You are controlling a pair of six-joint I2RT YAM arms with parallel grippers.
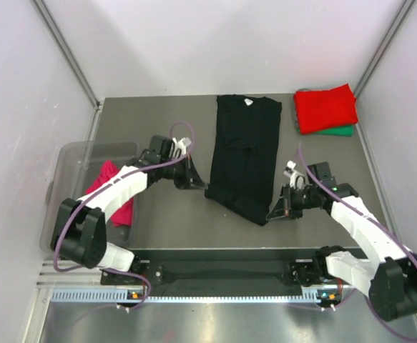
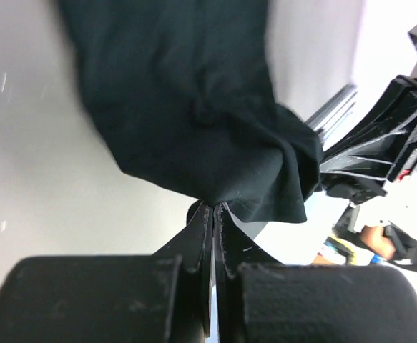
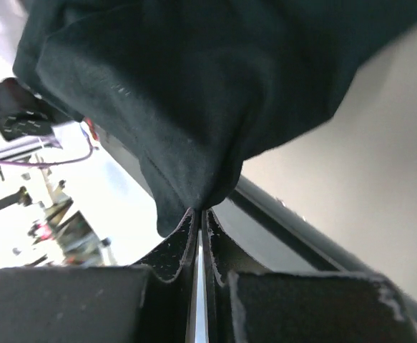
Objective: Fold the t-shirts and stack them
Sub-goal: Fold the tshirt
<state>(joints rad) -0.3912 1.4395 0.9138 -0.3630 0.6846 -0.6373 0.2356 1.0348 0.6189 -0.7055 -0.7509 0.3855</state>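
The soft black cloth t-shirt (image 1: 245, 146) lies beside the folded red t-shirt (image 1: 325, 107), its long axis running away from the arms with the collar far. The left gripper (image 1: 199, 186) and right gripper (image 1: 273, 214) each pinch a near hem corner, so the fold likely goes towards the collar.

Bright even light, blurred wrist close-ups

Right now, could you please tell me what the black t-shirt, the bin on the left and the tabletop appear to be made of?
The black t-shirt looks like soft matte knit cloth, probably cotton; it bunches and wrinkles where pinched. The bin looks like clear, slightly glossy plastic; the surface beneath shows through its walls. The tabletop is a smooth dark grey matte sheet, material unclear.
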